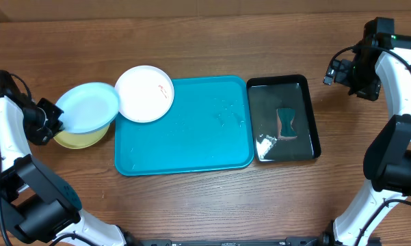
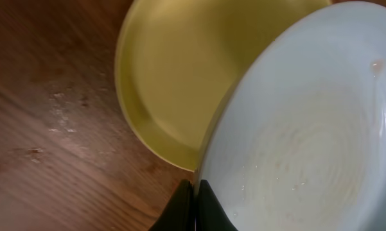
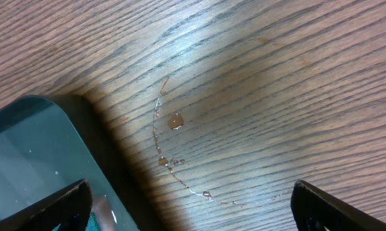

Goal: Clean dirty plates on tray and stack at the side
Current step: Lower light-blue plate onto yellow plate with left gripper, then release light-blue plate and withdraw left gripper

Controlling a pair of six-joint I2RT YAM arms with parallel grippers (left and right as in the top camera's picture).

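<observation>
Light blue plate (image 1: pixel 89 106) pinched at rim by left gripper (image 1: pixel 56 117), fingers clamped tight. It is overlapped onto yellow-green plate (image 1: pixel 81 141) on table (image 1: pixel 191 205), left of tray (image 1: pixel 191 140). White plate (image 1: pixel 145 93), red-smeared, is lapped over tray's top-left corner. Right gripper (image 1: pixel 335 72) is spread wide, empty, beside black tray (image 1: pixel 313 116), with sponge (image 1: pixel 286 124) inside.

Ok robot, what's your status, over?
Left gripper shut on light blue plate, over yellow-green plate. Right gripper open, empty, near black tray. White plate, red-smeared, overlapping teal tray corner. Nothing blocking.
</observation>
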